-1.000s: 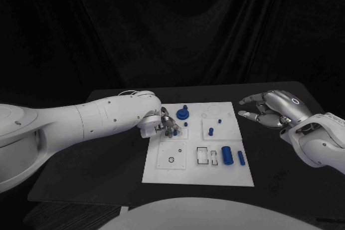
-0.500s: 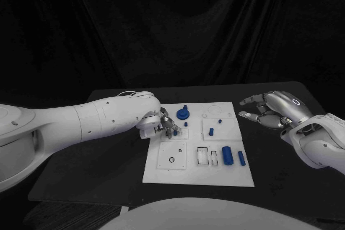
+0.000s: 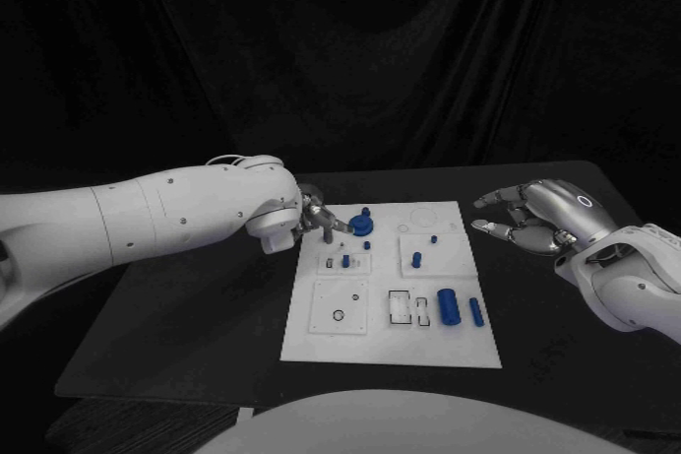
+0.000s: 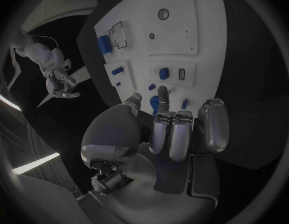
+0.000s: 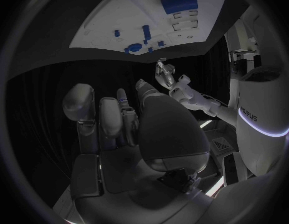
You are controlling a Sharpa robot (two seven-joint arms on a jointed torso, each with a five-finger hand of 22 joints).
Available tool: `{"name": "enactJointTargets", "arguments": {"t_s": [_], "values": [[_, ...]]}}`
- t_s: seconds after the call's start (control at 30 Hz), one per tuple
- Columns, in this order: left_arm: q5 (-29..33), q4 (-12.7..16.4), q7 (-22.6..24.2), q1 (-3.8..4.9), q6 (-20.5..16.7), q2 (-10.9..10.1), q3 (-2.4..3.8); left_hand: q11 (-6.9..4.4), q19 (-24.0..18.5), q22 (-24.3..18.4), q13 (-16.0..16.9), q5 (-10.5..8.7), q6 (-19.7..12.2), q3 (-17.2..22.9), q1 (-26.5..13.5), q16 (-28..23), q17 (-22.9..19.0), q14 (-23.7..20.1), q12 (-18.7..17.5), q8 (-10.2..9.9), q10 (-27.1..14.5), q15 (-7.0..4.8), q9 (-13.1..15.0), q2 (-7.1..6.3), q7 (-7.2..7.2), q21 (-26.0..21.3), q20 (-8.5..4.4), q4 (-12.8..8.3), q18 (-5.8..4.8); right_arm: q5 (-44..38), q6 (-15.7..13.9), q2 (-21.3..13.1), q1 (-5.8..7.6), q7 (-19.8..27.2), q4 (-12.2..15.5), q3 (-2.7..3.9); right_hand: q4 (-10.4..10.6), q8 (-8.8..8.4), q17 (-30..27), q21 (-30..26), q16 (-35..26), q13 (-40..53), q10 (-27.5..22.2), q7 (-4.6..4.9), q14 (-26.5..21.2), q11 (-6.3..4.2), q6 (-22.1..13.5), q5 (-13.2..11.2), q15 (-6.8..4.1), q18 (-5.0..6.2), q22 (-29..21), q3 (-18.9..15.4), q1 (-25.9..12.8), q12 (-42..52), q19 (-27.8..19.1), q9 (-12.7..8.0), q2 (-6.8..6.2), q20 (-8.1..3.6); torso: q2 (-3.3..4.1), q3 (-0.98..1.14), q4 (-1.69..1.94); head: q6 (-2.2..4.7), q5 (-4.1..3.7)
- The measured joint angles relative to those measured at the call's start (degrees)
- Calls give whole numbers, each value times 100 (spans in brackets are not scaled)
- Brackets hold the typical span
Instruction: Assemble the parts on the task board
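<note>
The small blue parts are sitting on the white task board (image 3: 426, 346) in the middle of the black table (image 3: 199, 326). A knobbed blue piece (image 3: 362, 221) is standing near the board's far edge, a short blue peg (image 3: 345, 262) is standing in a socket plate on the left side, another blue peg (image 3: 417, 260) is standing nearer the right, and a thick blue cylinder (image 3: 447, 305) is lying beside a thinner blue pin (image 3: 475, 312) near the board's right edge.

These pieces look like rigid moulded plastic: light, stiff, unlikely to break, but smooth enough to slip or roll. The lying cylinder and pin would best be taken across their round flanks at mid-length; the standing pegs by their upper ends, pinched from above.

The left hand (image 3: 315, 221) is hovering over the board's far left corner, just beside the knobbed piece; its fingers (image 4: 171, 134) are lying close together and pointing toward the parts, holding nothing as far as the left wrist view is showing. The right hand (image 3: 528, 218) is waiting off the board's right edge, fingers loosely curled and apart, holding nothing.
</note>
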Motion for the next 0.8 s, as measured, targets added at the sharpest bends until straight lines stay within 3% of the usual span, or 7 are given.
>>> {"name": "enactJointTargets", "arguments": {"t_s": [0.17,0.2,0.4,0.53,0.6,0.63,0.8], "values": [[-212,-171,68,193,1,-44,0,-21,97,0,0,0,-62,-100,206,0,0,0,0,165,20,0,199,-35,-20,62,-10,-41,-9,0,1,17,0,3,-10,0,61,-29,-3,0,-3,0,0,0,0,0,0,0,0,0,-1,-27,-2,-3,0,-10,2,0,-7,0,-1,0,-17],[-279,-258,92,215,3,-29,-2,-42,190,0,0,0,-71,-100,309,0,0,-13,0,232,-1,-12,268,-12,-29,151,-20,-72,-93,0,2,20,0,3,-12,0,73,-29,-19,0,-29,0,0,0,0,0,0,0,0,0,0,-39,-2,-25,0,-11,2,0,-8,0,-1,0,-11],[-703,-933,279,251,2,194,-3,-42,236,-1,0,0,-102,-149,357,0,0,0,0,380,-1,-41,469,24,-60,192,-32,-23,-93,0,20,31,0,10,-13,0,152,-106,-821,-200,-938,29,-206,-21,0,-60,-21,51,0,0,-1,-71,-148,-724,0,-31,54,0,-8,6,-2,0,20],[-856,-1275,370,193,7,319,-1,-42,236,-1,0,0,-123,-187,330,0,0,0,0,412,-1,-41,531,51,-39,192,-32,15,-93,0,40,28,0,10,-10,0,151,-107,-1002,-271,-1132,12,-217,-51,21,-71,9,74,-21,0,-1,-71,-185,-883,21,-31,90,-21,-5,9,1,0,16],[-925,-1461,416,125,18,391,-1,-42,236,-1,0,0,-123,-195,325,0,0,0,0,411,-1,-41,542,56,-39,192,-32,23,-93,0,58,28,0,9,-9,0,151,-107,-1204,-357,-1344,12,-236,-73,21,-90,31,74,-21,9,-1,-71,-202,-1023,21,-31,107,-21,-1,9,1,0,16],[-949,-1552,438,91,27,432,-1,-42,236,-1,0,0,-123,-195,325,0,0,0,0,421,-1,-41,546,56,-39,192,-32,23,-92,0,66,30,0,8,-9,0,151,-107,-1359,-499,-1515,13,-240,-94,19,-94,57,74,-23,96,-2,-71,-219,-1120,3,-31,98,-40,2,8,2,0,18],[-1048,-1984,581,-128,69,662,-4,-41,236,-1,0,0,-235,-195,389,0,0,0,0,433,-1,-41,577,120,-28,192,-31,23,-91,0,116,46,-5,-1,-12,0,20,-105,-1773,-844,-1911,13,-213,-138,11,-156,270,-2,-73,91,-2,-84,-211,-1589,-20,-19,27,-63,17,-4,3,0,56]]}}
